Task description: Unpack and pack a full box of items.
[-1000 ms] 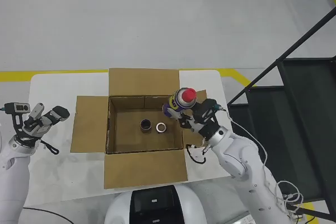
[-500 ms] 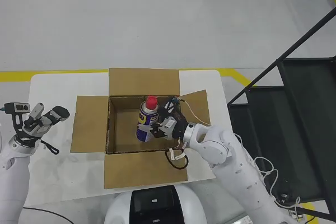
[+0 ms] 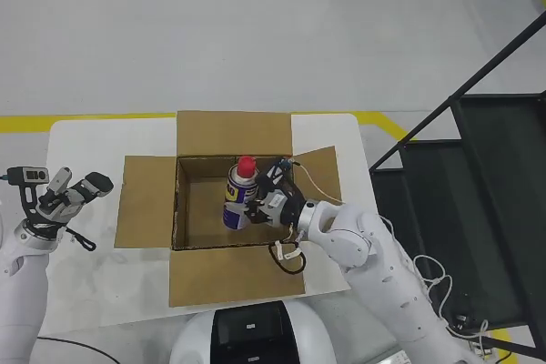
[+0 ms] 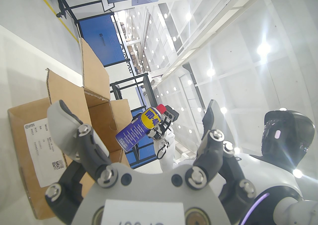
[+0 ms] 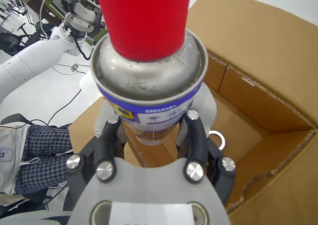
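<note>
Spray can (image 3: 238, 193) sat clamped in my right gripper (image 3: 260, 207), the two fingers closed on the lower part of its blue-and-yellow body, red cap uppermost. From the top view I had it hanging over the open cardboard box (image 3: 234, 133), toward the back of the opening and a little right of centre, leaning slightly rather than plumb. Through the left wrist camera it showed tilted above the box's edge; I could not tell whether its base was below the rim. The box stood in the middle of the white table (image 3: 91, 146) with its flaps opened outward. Past the can, the right wrist camera gave me a small silver ring (image 5: 219, 138) lying flat on the box floor. My left gripper (image 3: 77, 184) hung over the table's left edge, well apart from the box, its fingers spread wide with nothing between them. A dark metal staircase (image 3: 491, 173) stood beside the table on the right, and a yellow line (image 3: 73, 121) ran along the floor behind.
</note>
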Controlling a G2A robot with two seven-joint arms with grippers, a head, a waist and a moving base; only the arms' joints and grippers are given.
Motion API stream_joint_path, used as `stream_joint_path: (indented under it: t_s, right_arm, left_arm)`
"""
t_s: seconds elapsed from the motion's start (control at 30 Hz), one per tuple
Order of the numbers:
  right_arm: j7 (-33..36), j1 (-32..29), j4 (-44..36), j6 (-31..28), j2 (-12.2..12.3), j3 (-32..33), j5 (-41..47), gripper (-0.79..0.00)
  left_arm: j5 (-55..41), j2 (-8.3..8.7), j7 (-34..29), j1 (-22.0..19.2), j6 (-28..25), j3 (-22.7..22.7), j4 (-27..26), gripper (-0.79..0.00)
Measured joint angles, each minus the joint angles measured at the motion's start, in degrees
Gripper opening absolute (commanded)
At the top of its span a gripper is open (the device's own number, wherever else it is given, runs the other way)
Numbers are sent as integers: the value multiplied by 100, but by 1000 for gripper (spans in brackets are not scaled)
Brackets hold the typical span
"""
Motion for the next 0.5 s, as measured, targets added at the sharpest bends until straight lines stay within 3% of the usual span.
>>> stream_joint_path:
  t_s: [0.13,0.27,0.5]
  right_arm:
    - [823,365,319,150,-15,-49,1041,-785]
    - [1749,1249,1034,674,-119,-408,2011,-785]
    - [1847,2689,2772,1072,-462,-1346,2948,-785]
  left_arm:
    - [0,0,0,0,0,0,0,0]
    - [0,0,0,0,0,0,0,0]
    - [0,0,0,0,0,0,0,0]
